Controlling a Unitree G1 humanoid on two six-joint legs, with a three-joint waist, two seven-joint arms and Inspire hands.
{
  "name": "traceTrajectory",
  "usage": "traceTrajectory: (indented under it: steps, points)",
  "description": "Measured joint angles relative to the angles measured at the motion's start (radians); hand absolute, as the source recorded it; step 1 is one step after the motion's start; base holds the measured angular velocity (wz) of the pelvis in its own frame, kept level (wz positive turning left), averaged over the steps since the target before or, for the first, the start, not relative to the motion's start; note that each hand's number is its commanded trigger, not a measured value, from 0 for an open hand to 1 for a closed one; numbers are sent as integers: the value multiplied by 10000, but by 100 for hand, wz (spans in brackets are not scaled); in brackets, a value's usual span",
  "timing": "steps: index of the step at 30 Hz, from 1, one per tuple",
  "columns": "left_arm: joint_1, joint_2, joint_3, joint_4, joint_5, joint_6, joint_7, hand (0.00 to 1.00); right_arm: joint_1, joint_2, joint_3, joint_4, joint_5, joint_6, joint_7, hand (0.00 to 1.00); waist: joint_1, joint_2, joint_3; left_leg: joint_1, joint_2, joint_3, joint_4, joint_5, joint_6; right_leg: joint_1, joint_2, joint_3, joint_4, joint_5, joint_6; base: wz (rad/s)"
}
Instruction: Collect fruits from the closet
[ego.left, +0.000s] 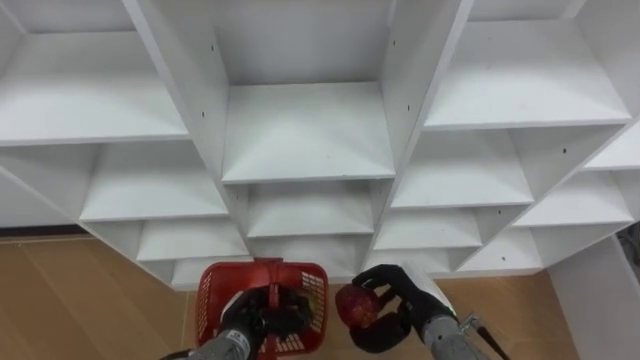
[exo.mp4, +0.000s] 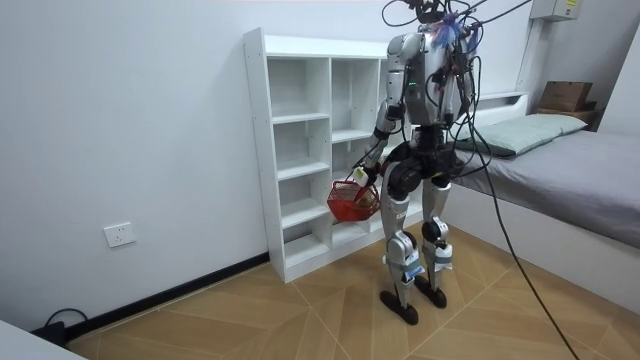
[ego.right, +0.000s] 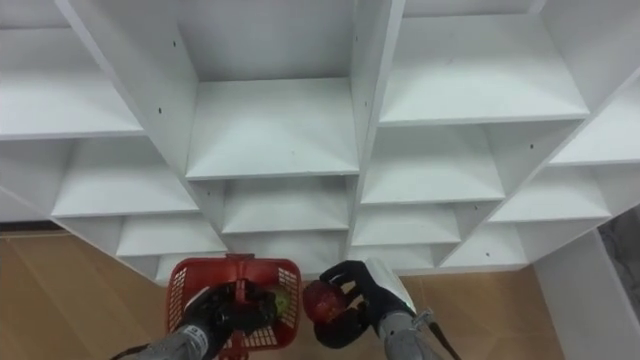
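Note:
I stand facing a white closet (ego.left: 300, 140) of open shelves. My right hand (ego.left: 395, 305) is shut on a red apple (ego.left: 355, 305), held low just to the right of a red plastic basket (ego.left: 305, 290). My left hand (ego.left: 255, 320) is curled round the basket's handle and holds it in front of me. Something greenish lies in the basket (ego.right: 283, 300). In the room view the basket (exo.mp4: 350, 203) hangs at hip height before the closet (exo.mp4: 300, 150).
The shelves in front of me are bare. Wooden floor (ego.left: 90, 300) runs below the closet. A bed (exo.mp4: 570, 170) stands to my right, on the room view's right, and a white wall (exo.mp4: 120, 130) is to the closet's left.

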Motion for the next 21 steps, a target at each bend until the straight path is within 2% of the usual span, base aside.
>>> traceTrajectory:
  steps: [5, 10, 21]
  points:
    - [0, -87, -2, -2, -5, 0, -16, 100, -22, 32, -1, 12, 2, 2, 0, 100, 12, 24, -4, -28, -2, -11, 37, 0, 0, -5, -1, -11, 0, 1, -1, 0]
    - [-31, -166, 7, -22, 2, 0, -17, 100, -438, 80, 6, 344, 62, 15, 5, 100, 11, 115, -56, -141, 6, -5, 106, 1, 1, -108, 5, 4, 13, 18, -21, 0]
    - [-47, -216, -115, -24, -3, 0, -134, 100, -596, 96, 182, 537, 70, 77, 241, 100, 12, 106, -46, -158, 7, -8, 79, 0, 0, -133, -1, -2, 11, 18, -20, 0]
